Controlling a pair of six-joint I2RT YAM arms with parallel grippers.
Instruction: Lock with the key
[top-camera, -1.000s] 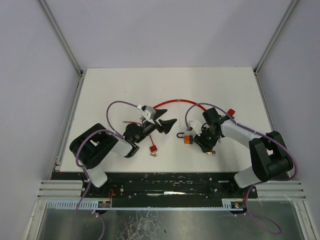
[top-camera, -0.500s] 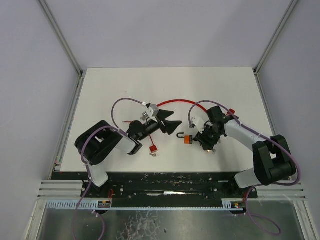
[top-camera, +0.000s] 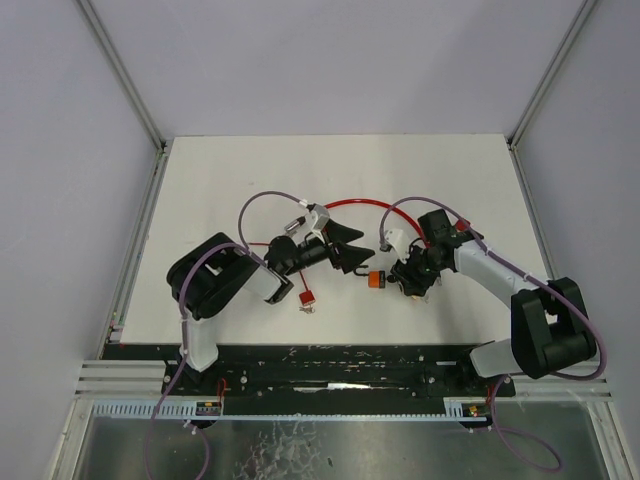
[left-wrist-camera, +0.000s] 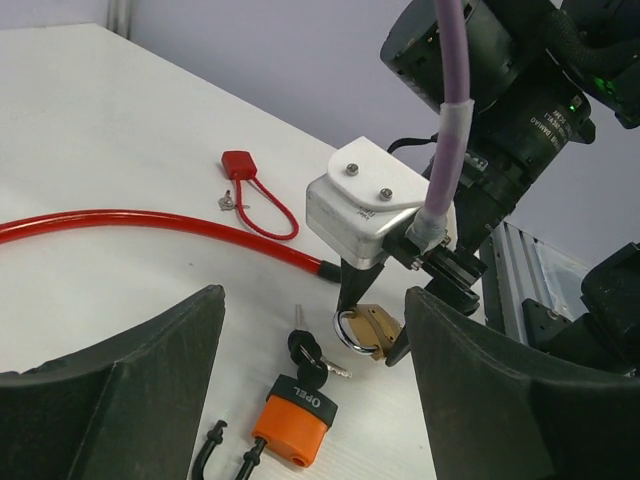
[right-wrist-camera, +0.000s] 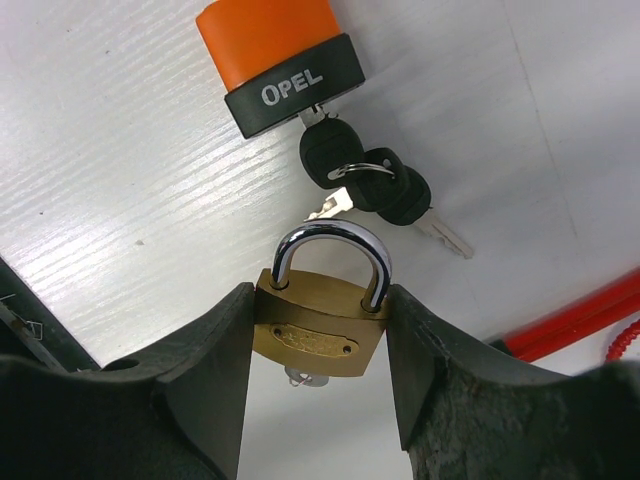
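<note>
My right gripper (right-wrist-camera: 320, 345) is shut on a brass padlock (right-wrist-camera: 318, 330), with one finger on each side of its body. The steel shackle sits in both holes, and a silvery bit (right-wrist-camera: 305, 377) shows under the body. Just beyond it lies an orange OPEL padlock (right-wrist-camera: 270, 40) with black-headed keys (right-wrist-camera: 365, 185) in its keyhole. In the left wrist view, my left gripper (left-wrist-camera: 315, 300) stands open and empty above the table. The keys (left-wrist-camera: 310, 352) and the orange padlock (left-wrist-camera: 295, 425) lie between its fingers, and the brass padlock (left-wrist-camera: 378, 330) hangs just beyond.
A thick red cable (top-camera: 350, 203) arcs across the table behind both grippers. A small red padlock with keys (top-camera: 306, 297) lies near the left arm. Another red lock (left-wrist-camera: 238, 163) with a thin red loop sits farther back. Purple wrist cables (top-camera: 250, 210) loop above the arms.
My left gripper has moved right, towards the orange padlock, still open. The right gripper has shifted slightly and keeps its hold on the brass padlock.
</note>
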